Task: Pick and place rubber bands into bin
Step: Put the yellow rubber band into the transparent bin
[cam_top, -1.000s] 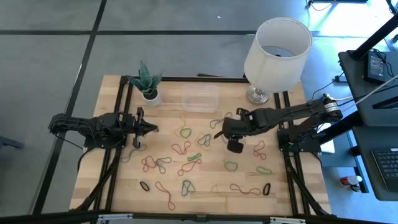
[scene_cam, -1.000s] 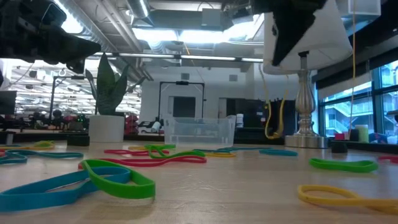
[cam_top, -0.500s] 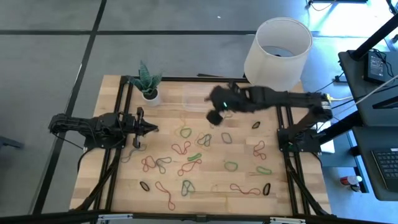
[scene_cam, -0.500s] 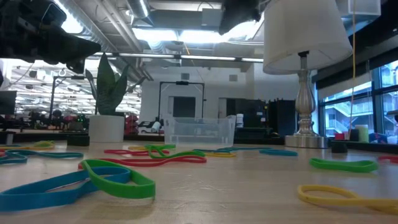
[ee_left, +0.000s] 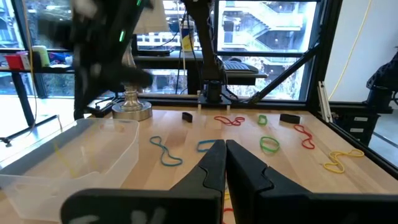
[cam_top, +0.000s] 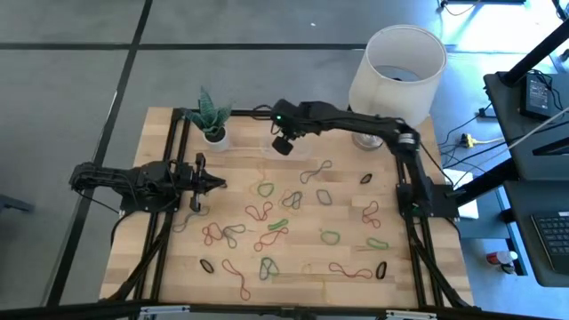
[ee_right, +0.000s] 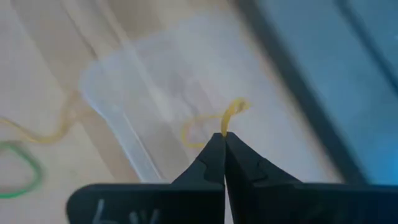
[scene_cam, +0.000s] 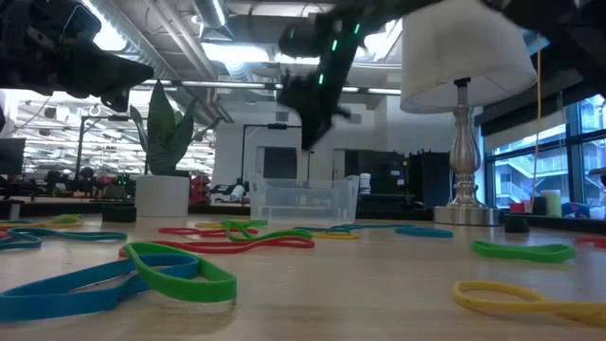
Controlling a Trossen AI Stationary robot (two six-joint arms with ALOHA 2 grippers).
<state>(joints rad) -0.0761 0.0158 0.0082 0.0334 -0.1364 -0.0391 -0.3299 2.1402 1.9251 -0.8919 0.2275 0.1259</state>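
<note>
Right hand point(ee_right: 224, 138) over the clear bin point(ee_right: 155, 81), clenched on a yellow rubber band point(ee_right: 214, 121) dangling above it. Left hand point(cam_top: 213, 183) clenched empty, parked at tabletop point(cam_top: 418, 276) left side. Other rubber bands point(cam_top: 267, 213) scattered mid-tabletop.

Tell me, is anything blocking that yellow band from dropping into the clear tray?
Nothing visible does. The right gripper, shut on the yellow rubber band, hangs above the bin, with only open air between them.
</note>
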